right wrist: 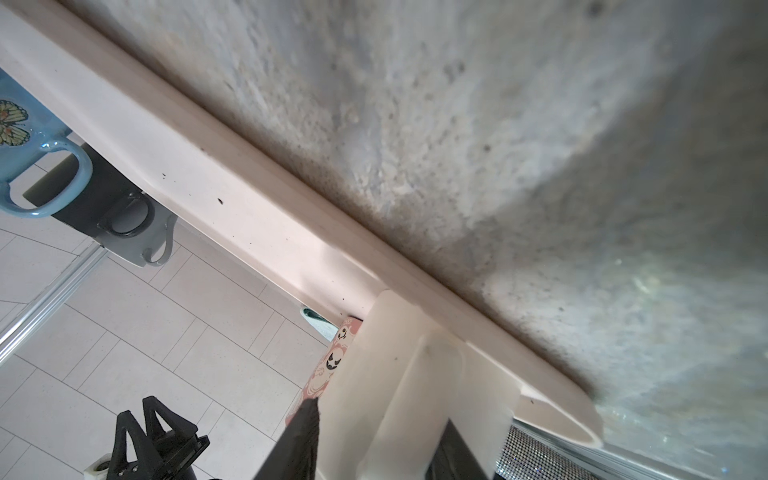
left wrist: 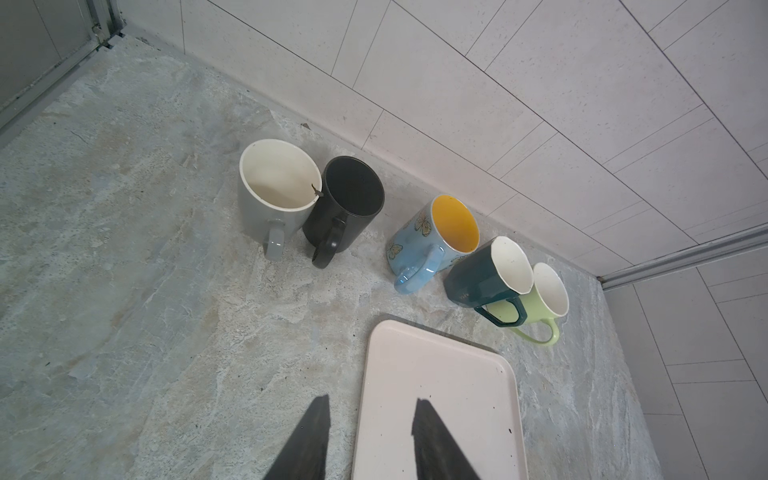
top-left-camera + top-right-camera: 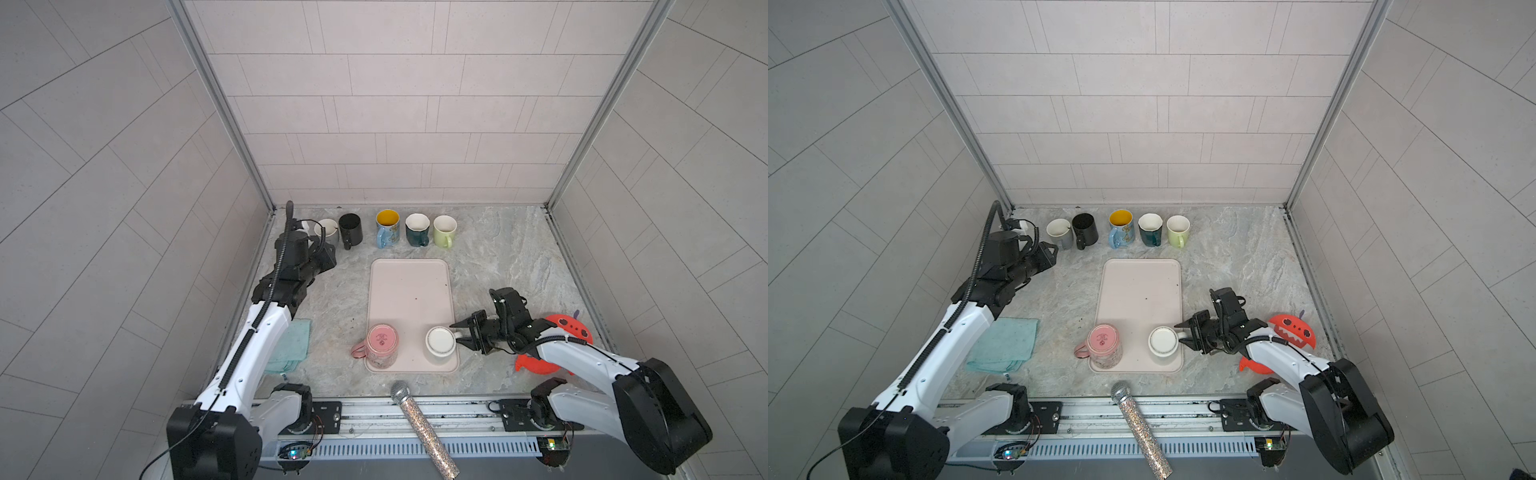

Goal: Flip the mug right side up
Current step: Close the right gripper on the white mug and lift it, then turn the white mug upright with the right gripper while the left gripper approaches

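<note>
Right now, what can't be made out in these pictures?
- Whether right gripper jaws already pinch white mug handle: too small in both top views, cropped in right wrist view.
- Orange toy: partly behind the right arm, both top views.
- Pink mug inside: rim down, every view.

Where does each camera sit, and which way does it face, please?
Top views: high above the near edge, looking down the table toward the back wall; both arms show.
Left wrist: behind the left gripper, facing the blue mug in the back row; both fingers show.
Right wrist: low behind the right gripper, looking across the tray; fingers straddle the white mug's handle.
Shared: both wrist views show tray and blue mug.
</note>
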Controlling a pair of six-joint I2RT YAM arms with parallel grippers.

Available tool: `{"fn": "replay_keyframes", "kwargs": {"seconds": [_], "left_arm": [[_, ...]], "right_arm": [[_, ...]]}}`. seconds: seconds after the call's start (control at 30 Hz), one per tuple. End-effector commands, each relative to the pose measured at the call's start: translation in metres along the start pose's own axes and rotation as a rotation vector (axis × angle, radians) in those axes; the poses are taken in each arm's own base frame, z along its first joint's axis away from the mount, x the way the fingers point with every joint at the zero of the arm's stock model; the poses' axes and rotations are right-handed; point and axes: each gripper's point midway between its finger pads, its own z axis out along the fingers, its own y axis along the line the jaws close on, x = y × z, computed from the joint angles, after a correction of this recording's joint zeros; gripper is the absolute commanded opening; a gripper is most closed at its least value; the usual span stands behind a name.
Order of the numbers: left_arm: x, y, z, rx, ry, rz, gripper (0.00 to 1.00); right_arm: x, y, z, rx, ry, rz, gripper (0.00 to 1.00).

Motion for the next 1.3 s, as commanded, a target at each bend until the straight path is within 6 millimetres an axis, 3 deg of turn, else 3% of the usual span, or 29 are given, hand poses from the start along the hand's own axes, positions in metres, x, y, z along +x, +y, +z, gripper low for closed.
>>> {"fn": "replay_keyframes", "kwargs": {"seconds": [0.0,0.37,0.6,0.7,0.8,0.97,1.13,1.27], "left_arm": [[-0.003,0.002,-0.002,-0.011,-0.011,0.011,0.39],[-0.002,0.004,-0.002,-0.022,-0.008,0.018,0.39],[-0.002,0.004,-0.002,-0.022,-0.006,0.021,0.39],[-0.002,0.004,-0.001,-0.022,-0.004,0.022,0.39],[-0.003,0.003,-0.002,-0.019,-0.002,0.024,0.39],[-0.008,-0.009,-0.003,0.024,0.008,0.025,0.39],[-0.010,-0.037,-0.002,0.156,0.057,0.024,0.39],[-0.011,-0.058,-0.002,0.252,0.105,0.010,0.39]], "right_arm": [[-0.002,0.008,0.002,-0.028,-0.013,0.067,0.37],[-0.006,0.010,0.010,-0.029,-0.005,0.064,0.23],[-0.007,0.019,0.012,-0.051,-0.002,0.042,0.00],[-0.005,0.027,0.013,-0.061,0.005,0.009,0.00],[-0.001,0.043,0.012,-0.085,0.011,-0.064,0.00],[0.017,0.086,0.002,-0.119,0.018,-0.316,0.00],[0.049,0.144,-0.020,-0.178,0.007,-0.651,0.00],[0.073,0.169,-0.038,-0.144,-0.029,-0.914,0.00]]}}
